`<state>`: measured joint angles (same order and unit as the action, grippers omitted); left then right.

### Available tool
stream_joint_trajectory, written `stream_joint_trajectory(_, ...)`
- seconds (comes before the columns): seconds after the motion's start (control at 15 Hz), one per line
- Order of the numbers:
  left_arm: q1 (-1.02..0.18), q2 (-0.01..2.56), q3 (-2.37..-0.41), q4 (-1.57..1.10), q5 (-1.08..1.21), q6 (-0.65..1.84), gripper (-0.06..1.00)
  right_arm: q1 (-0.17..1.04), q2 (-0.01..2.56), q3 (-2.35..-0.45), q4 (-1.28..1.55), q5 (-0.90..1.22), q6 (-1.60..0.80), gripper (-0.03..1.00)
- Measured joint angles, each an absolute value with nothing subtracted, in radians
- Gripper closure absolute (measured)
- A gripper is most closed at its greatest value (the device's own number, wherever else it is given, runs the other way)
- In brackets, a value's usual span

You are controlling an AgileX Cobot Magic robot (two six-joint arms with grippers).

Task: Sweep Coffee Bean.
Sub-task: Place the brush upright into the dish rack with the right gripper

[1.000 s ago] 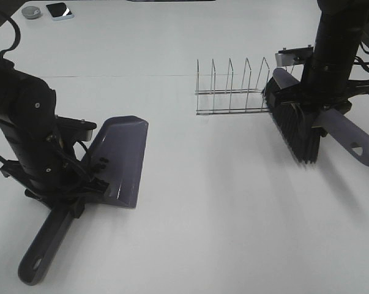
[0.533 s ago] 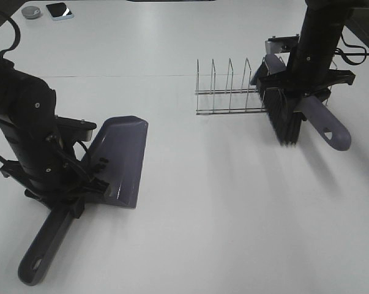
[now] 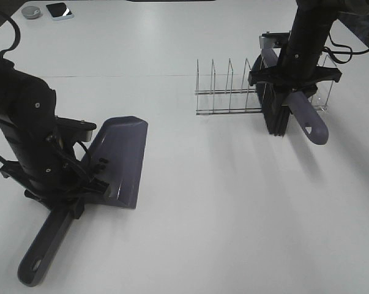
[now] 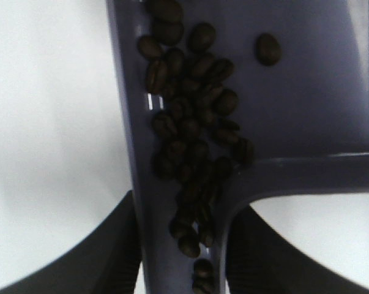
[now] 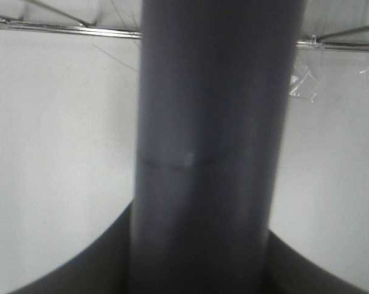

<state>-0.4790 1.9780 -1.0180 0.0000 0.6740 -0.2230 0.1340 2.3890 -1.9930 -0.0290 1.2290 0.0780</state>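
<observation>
Sweep looks done: beans [image 4: 193,141] in dustpan [image 3: 120,159], left gripper [image 3: 71,197] clamped on it; right gripper [image 3: 294,78] clamped on brush [image 3: 276,116] by rack [image 3: 227,92].

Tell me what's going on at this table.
Two robot arms are on a coffee bean cleanup. The left pincer grips the dustpan by its handle, and the coffee beans sit inside it, bunched toward the handle end. The right pincer grips the brush by its handle, bristles down beside the wire rack. No loose beans show on the table from above.
</observation>
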Motion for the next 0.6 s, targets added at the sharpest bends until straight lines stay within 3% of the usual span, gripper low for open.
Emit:
stream_joint_trajectory(0.33,-0.479,1.978,-1.018,0.000,0.678,-0.223,0.61,0.134,2.395,-2.000,0.000,1.229,0.093,0.64)
stream_joint_trajectory(0.6,-0.479,1.978,-1.018,0.000,0.677,-0.223,0.61,0.135,2.395,-2.000,0.056,1.227,0.073,0.45)
